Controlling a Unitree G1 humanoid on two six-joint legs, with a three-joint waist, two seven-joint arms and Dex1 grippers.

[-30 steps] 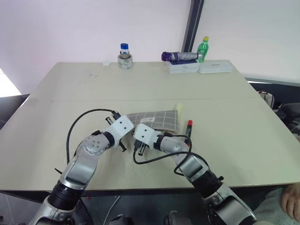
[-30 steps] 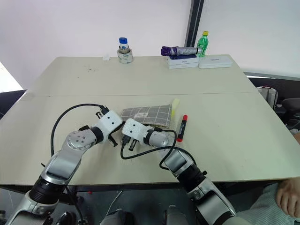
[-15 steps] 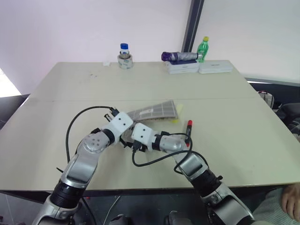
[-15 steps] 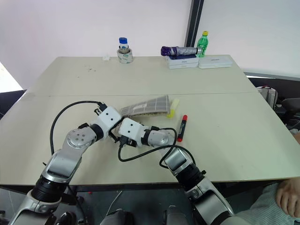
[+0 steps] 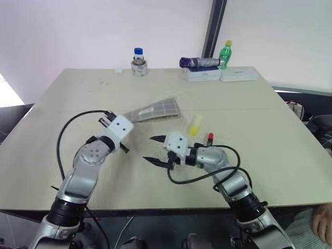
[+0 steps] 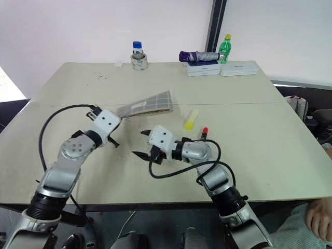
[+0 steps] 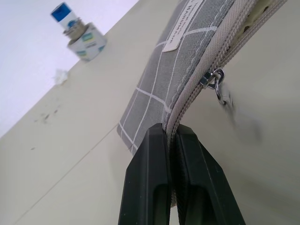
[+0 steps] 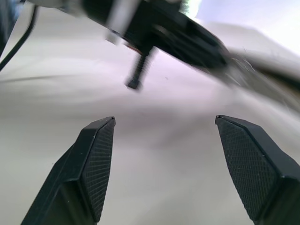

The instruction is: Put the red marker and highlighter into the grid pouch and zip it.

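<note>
A: Item one?
B: Flat grey fabric grid pouch (image 5: 155, 108) with thin white lines, white label, zipper partly open. One corner is pinched in the left gripper (image 7: 171, 136), jaws closed on the seam by the zipper; the pouch is lifted off the beige table (image 5: 259, 124), sticking out from the gripper toward the table's middle.

A: Item two?
B: Short chunky bright-yellow highlighter (image 5: 195, 124), lying on the table just right of the pouch's free end, apart from it.

A: Item three?
B: Slim dark red marker (image 5: 209, 137) with red cap, on the table near the highlighter, partly hidden behind the right arm.

A: Right gripper?
B: Right gripper (image 5: 154, 150), two black fingers (image 8: 96, 164) spread wide, nothing between them, above bare table in front of the pouch.

A: Surroundings?
B: Far edge: small blue-capped clear bottle (image 5: 138, 54) on a roll of tape (image 5: 138, 67); folded purple umbrella (image 5: 199, 63) on white boxes (image 5: 220, 74); green bottle (image 5: 224, 53) with yellow cap. A person's hand (image 5: 322, 222) at the near right corner.
</note>
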